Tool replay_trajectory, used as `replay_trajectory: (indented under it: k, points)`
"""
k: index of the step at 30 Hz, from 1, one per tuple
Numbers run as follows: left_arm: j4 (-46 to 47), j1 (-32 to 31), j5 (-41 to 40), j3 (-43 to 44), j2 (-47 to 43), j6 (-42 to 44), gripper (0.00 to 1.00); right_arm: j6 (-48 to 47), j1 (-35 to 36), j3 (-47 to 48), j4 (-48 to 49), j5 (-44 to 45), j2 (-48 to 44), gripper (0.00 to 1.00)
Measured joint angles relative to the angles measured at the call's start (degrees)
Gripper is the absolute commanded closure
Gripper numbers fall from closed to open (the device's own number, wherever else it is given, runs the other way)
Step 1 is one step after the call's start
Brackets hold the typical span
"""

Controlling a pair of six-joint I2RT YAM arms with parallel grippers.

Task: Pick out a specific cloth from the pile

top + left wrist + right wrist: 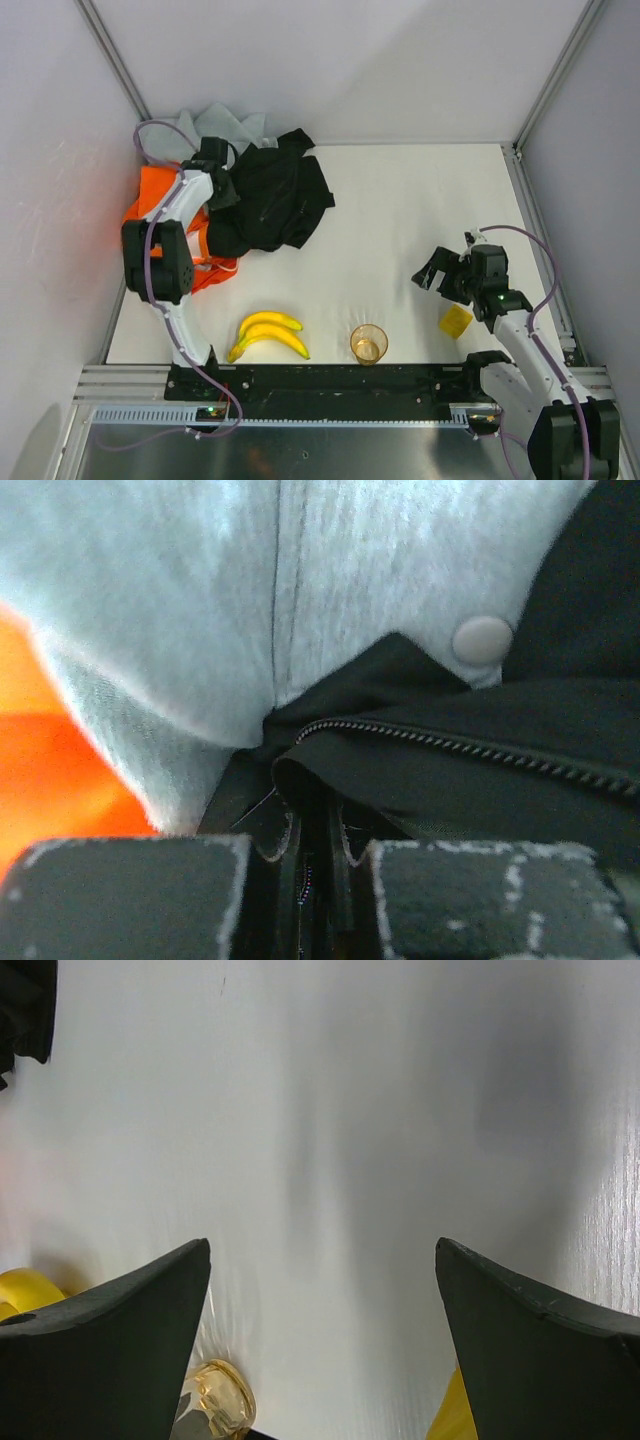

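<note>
table (pixel 400 200): white, walled on 3 sides, 2 arm bases at near edge
pile (pixel 250 235): far-left corner of the table, grey, black and orange garments heaped together, left arm reaching over it
black garment (pixel 285 195): right side of the pile, spread toward table centre; zipper visible in left wrist view (pixel 470 745)
bright orange garment (pixel 152 190): left side of the pile by the wall, partly under the left arm
grey garment (pixel 228 125): far edge of the pile at the back wall; fills the top of the left wrist view (pixel 200 590), 1 snap button on it
cloth (pixel 215 272): red-orange, near edge of the pile, just beside the left arm's elbow, partly under black fabric, well apart from both grippers' tips
banana bunch (pixel 268 335): near edge, just in front of the pile, not touching it
left gripper (pixel 222 190): down in the pile where grey meets black; fingers pressed nearly together (pixel 312 845), pinching a fold of the black garment
right gripper (pixel 440 270): right side, over bare table, fingers spread wide (pixel 322 1250), nothing between them
cup (pixel 368 343): amber, upright, right of the bananas
yellow item (pixel 456 320): small, beside the right arm, kind unclear
</note>
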Motion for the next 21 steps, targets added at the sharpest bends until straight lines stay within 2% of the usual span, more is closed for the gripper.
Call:
replay_trajectory:
  k: [3, 17, 21]
  points:
    - [0.2, 1.6, 3.5, 1.4, 5.1, -1.7, 0.99, 0.0, 0.0, 0.0, 0.8, -0.2, 0.8, 0.01]
    - [-8.7, 3.9, 13.7, 19.6, 20.5, -3.6, 0.99, 0.0, 0.0, 0.0, 2.0, -0.4, 2.0, 0.01]
    - [-9.3, 4.3, 16.1, 21.5, 21.7, -3.5, 0.93, 0.0, 0.0, 0.0, 1.7, -0.4, 0.7, 0.01]
